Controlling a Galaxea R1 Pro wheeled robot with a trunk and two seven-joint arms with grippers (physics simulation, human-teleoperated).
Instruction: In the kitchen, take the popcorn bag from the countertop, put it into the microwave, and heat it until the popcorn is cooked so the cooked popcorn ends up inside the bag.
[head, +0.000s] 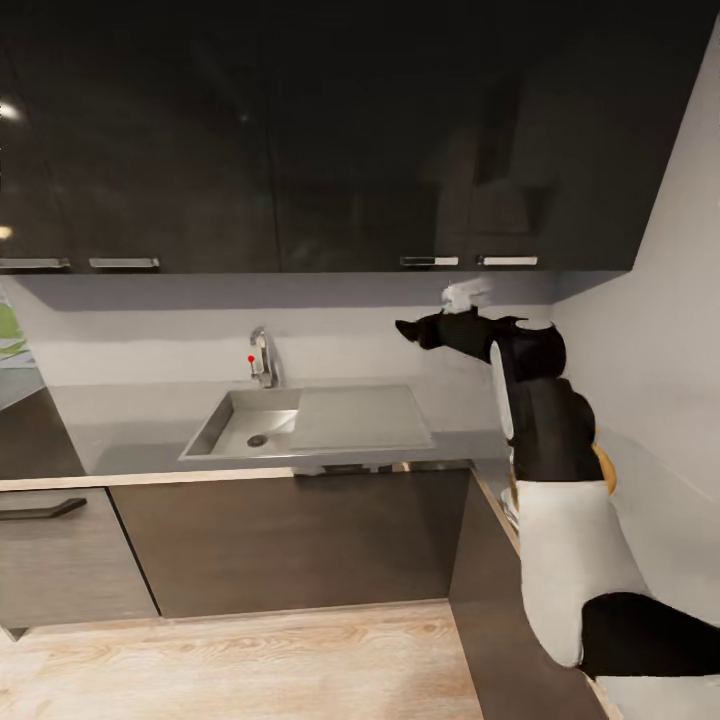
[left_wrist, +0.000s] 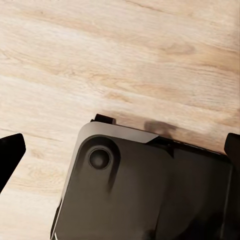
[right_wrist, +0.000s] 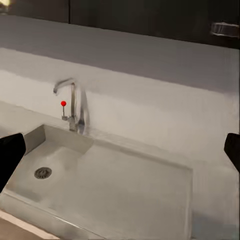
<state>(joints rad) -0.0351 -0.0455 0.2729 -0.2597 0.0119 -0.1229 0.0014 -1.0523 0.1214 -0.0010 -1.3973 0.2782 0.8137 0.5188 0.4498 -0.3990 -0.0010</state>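
In the head view the sink (head: 310, 420) is sitting in the counter (head: 120, 425) at mid-frame, left of centre, with the faucet (head: 262, 357) standing behind the basin against the wall. The drain (head: 257, 440) is lying in the basin's left part, and the draining board is spreading to its right. Wall cabinets (head: 300, 130) are hanging across the upper half of the frame, over the counter. Base cabinets (head: 290, 540) are standing below the counter, with the wooden floor (head: 250, 660) lying before them along the lower edge. At the right of the frame the right arm (head: 540, 400) is rising in front of the side wall, its gripper (head: 410, 329) reaching toward the frame's centre, above the counter and right of the faucet. A rounded object (head: 604, 468) is peeking out just behind that arm.
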